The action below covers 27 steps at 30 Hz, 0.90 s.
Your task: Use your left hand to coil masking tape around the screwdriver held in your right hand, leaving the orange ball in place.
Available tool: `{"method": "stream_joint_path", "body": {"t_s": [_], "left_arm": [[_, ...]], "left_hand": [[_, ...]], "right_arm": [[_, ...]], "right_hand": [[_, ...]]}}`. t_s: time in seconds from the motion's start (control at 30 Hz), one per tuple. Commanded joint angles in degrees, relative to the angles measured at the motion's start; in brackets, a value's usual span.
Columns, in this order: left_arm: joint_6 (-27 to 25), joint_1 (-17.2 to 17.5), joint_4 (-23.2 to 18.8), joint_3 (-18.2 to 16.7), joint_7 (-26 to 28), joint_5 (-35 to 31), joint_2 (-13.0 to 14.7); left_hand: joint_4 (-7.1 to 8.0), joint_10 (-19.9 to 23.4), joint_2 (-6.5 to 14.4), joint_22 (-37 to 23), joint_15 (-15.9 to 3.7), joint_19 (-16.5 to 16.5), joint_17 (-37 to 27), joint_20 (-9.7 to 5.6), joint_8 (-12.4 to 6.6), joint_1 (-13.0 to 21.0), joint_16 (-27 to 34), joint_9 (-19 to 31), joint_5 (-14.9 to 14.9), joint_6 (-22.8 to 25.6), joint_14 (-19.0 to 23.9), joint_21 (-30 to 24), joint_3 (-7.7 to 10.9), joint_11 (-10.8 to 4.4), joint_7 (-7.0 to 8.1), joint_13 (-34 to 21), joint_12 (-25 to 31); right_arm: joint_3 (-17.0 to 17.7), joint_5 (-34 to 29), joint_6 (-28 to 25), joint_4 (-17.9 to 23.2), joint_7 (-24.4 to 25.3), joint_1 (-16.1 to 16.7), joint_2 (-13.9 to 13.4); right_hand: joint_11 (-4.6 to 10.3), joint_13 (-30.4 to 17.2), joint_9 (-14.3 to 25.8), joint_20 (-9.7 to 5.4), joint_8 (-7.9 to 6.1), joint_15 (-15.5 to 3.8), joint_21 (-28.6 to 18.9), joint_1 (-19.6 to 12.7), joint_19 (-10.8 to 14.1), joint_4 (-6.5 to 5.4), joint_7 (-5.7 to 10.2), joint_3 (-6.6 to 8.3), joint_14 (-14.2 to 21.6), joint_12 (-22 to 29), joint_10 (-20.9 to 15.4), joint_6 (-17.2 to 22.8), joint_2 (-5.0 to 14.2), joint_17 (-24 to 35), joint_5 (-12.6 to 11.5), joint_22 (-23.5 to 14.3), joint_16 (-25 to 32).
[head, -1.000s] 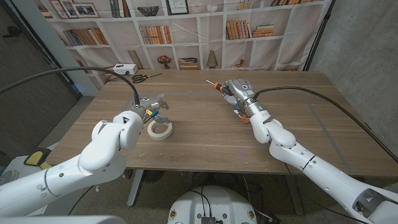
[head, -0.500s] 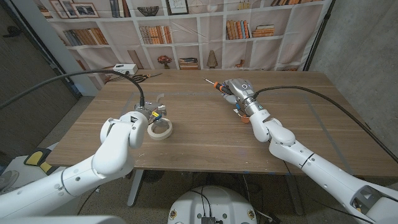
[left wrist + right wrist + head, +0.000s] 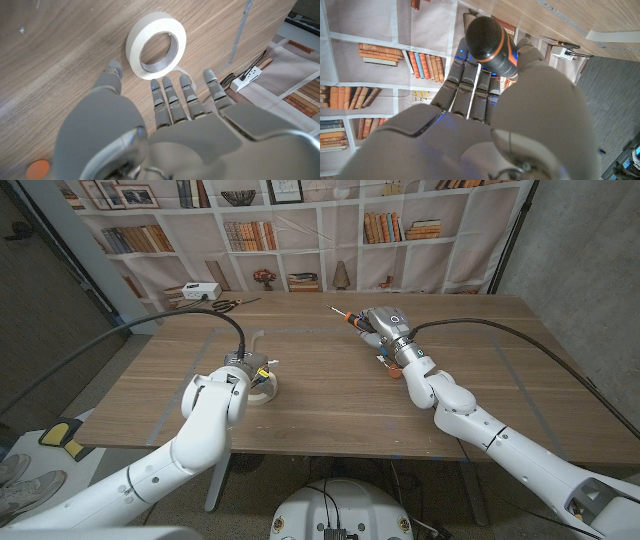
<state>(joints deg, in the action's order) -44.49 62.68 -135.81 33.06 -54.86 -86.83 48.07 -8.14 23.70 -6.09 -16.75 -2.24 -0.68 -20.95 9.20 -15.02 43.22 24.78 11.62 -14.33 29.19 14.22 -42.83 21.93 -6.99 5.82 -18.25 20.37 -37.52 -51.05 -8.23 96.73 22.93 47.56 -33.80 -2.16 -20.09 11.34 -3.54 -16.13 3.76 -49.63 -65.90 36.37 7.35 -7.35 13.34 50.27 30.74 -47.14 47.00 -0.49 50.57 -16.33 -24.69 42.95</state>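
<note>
The left hand (image 3: 165, 130) hovers over the masking tape (image 3: 156, 45) lying flat on the wooden worktop (image 3: 330, 395), fingers (image 3: 170, 97) spread and empty. Across the worktop, the right hand (image 3: 385, 330) grips the screwdriver (image 3: 345, 317) above the surface.

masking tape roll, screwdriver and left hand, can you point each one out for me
masking tape roll (image 3: 156, 46), left wrist view, on the cream upper band of the ring.
screwdriver (image 3: 491, 44), right wrist view, on the black handle near its orange ring.
left hand (image 3: 172, 117), left wrist view, on the grey fingers below the roll.
</note>
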Motion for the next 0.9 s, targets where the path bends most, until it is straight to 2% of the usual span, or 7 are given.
{"method": "stream_joint_path", "body": {"t_s": [0.03,0.37,0.47,0.6,0.63,0.73,0.9], "left_arm": [[6.8,3.7,3.5,-3.6,-5.1,-9.0,-8.1],[9.9,5.3,6.4,-5.4,-7.0,-13.4,-11.9],[10.5,5.7,7.0,-5.8,-6.3,-13.6,-12.5],[11.0,6.0,7.9,-6.2,-5.2,-13.4,-13.0],[11.1,6.1,8.1,-6.3,-4.8,-13.2,-13.1],[11.3,6.2,8.6,-6.5,-3.9,-12.3,-13.3],[11.7,5.9,9.6,-6.4,-3.0,-11.3,-13.4]], "left_hand": [[-0.01,0.9,-0.4,-0.1,-3.3,0.6,0.4,0.1,-0.39,0.4,-0.5,0.3,-0.4,0.6,0.1,-0.5,-0.48,-0.41,0.04,-0.5,0.7],[0.28,0.8,0.0,0.0,-3.78,0.6,1.6,-0.11,0.14,0.6,-1.9,0.4,-0.4,-0.1,-0.3,-0.9,-0.88,-0.28,-0.01,-1.0,1.0],[0.43,-0.3,0.1,0.0,-4.0,0.6,2.2,-0.28,0.77,0.6,-2.5,0.4,-0.3,-1.3,-0.2,-1.2,-1.14,-0.6,0.29,-1.1,0.7],[0.5,-2.4,0.2,0.1,-4.47,0.3,3.3,-0.54,2.32,0.8,-3.5,0.4,-0.1,-4.7,-0.3,-1.7,-1.6,0.15,0.6,-1.2,-0.2],[0.45,-3.1,0.3,0.1,-4.55,0.0,3.7,-0.75,2.72,1.0,-3.8,0.3,0.0,-5.6,-0.3,-1.9,-1.74,-0.31,0.61,-1.1,-0.6],[0.47,-4.3,0.6,0.1,-4.67,-0.5,4.6,-0.94,3.69,1.4,-4.6,0.2,0.1,-8.1,-0.7,-2.4,-2.0,0.08,0.29,-0.9,-1.3],[0.56,-3.0,1.6,0.2,-5.45,-1.8,5.6,-1.8,3.26,1.9,-4.6,0.1,0.3,-7.5,1.0,-3.3,-2.09,-0.28,0.37,-0.6,-1.1]], "right_arm": [[0.3,0.6,0.1,0.4,0.3,0.6,-0.3],[0.2,0.5,0.0,0.7,-0.3,0.7,-0.5],[0.2,0.6,0.1,0.8,-0.5,0.7,-0.5],[0.2,0.7,0.3,0.7,-0.4,0.8,-0.5],[0.2,0.8,0.3,0.8,-0.4,0.8,-0.5],[0.3,0.7,0.3,0.9,-0.5,0.8,-0.6],[0.3,0.9,0.5,1.0,-0.5,0.9,-0.6]], "right_hand": [[7.11,-0.3,0.3,-7.8,0.0,-16.9,-0.5,-7.4,-0.3,-0.12,13.2,-0.21,11.0,-0.3,-7.9,13.8,7.4,0.3,-0.3,-0.2,-0.4],[7.07,-0.5,0.3,-7.78,0.18,-16.9,-1.0,-7.6,-0.6,-0.18,13.07,-0.48,11.1,-0.4,-8.0,13.9,7.45,0.5,-0.4,-0.1,-0.8],[7.09,-0.5,0.4,-7.79,0.24,-16.9,-1.2,-7.6,-0.7,-0.19,13.13,-0.58,11.2,-0.5,-8.0,13.9,7.47,0.6,-0.5,-0.1,-0.9],[7.05,-0.6,0.4,-7.79,0.34,-16.9,-1.3,-7.7,-0.8,-0.2,13.03,-0.66,11.3,-0.5,-8.0,13.8,7.49,0.7,-0.5,-0.1,-1.1],[7.05,-0.6,0.4,-7.79,0.34,-16.9,-1.4,-7.7,-0.8,-0.2,13.05,-0.67,11.3,-0.5,-8.0,13.9,7.49,0.7,-0.5,0.0,-1.1],[7.12,-0.6,0.4,-7.78,0.37,-16.91,-1.5,-7.7,-0.9,-0.21,13.05,-0.73,11.3,-0.6,-8.0,13.9,7.5,0.7,-0.5,0.0,-1.2],[7.15,-0.7,0.4,-7.78,0.45,-16.9,-1.7,-7.8,-1.0,-0.24,13.07,-0.84,11.4,-0.7,-8.1,13.9,7.55,0.8,-0.6,0.0,-1.3]]}}
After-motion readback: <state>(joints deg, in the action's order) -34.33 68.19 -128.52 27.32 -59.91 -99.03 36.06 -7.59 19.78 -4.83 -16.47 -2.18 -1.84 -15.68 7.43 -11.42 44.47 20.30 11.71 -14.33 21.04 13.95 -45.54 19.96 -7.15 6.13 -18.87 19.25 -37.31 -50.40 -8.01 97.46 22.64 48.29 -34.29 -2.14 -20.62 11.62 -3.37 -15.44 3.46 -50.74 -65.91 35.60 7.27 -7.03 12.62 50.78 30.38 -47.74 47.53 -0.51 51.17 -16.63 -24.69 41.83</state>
